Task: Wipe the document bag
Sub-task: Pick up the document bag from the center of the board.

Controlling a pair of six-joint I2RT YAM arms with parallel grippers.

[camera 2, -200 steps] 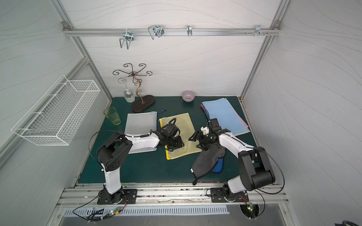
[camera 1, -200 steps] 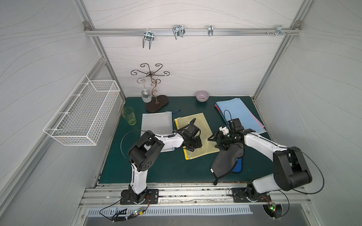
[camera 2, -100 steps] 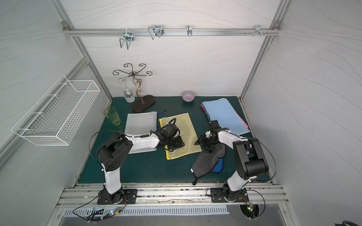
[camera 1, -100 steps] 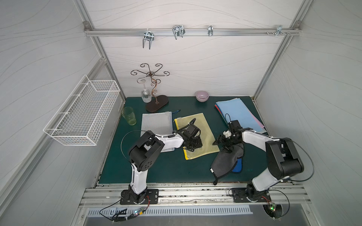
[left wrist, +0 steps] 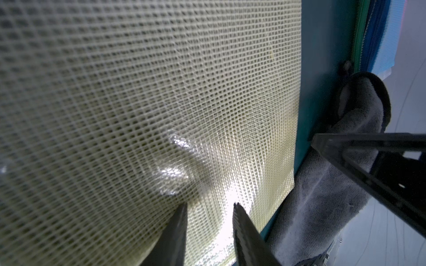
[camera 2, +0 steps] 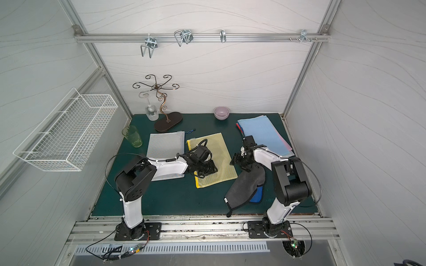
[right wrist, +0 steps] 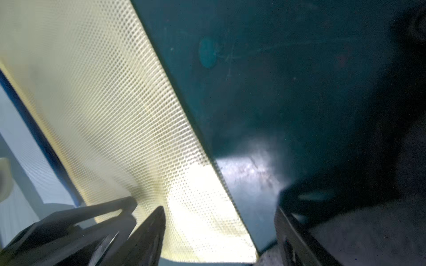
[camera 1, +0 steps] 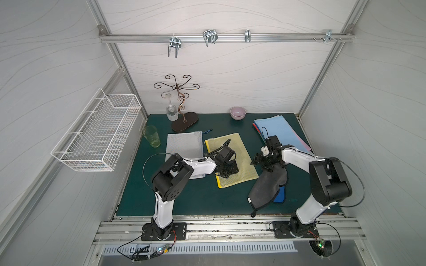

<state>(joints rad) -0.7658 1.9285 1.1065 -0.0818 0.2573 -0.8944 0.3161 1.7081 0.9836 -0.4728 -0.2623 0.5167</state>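
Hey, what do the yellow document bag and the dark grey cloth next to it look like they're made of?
The yellow document bag looks like plastic film reinforced with woven mesh: a fine grid runs all over it, and it glints glossy where it wrinkles. The dark grey cloth is probably microfibre or terry: matte, with a fuzzy nap, soft folds and a darker bound edge.

We find open room on the bare mat in front, while the grey cloth lies just beside the yellow document bag.
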